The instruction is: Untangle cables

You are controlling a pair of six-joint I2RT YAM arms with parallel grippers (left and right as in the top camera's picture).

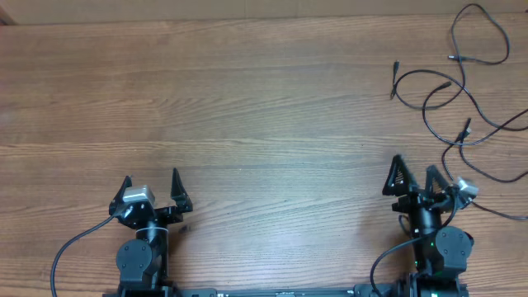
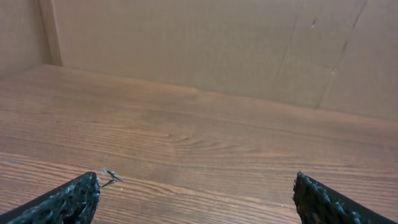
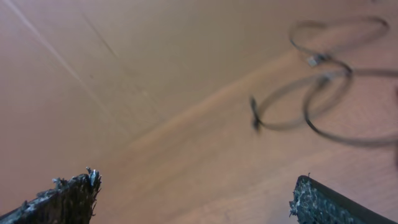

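Black cables (image 1: 465, 129) show overhead and right-wrist only; left gripper (image 1: 151, 176) and right gripper (image 1: 413, 163) gape empty.

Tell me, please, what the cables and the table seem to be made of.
The cables: probably rubber or plastic sheathing, black and dull; they bend into loose loops. The table: wood or wood-look laminate, brown with grain lines and plank seams.
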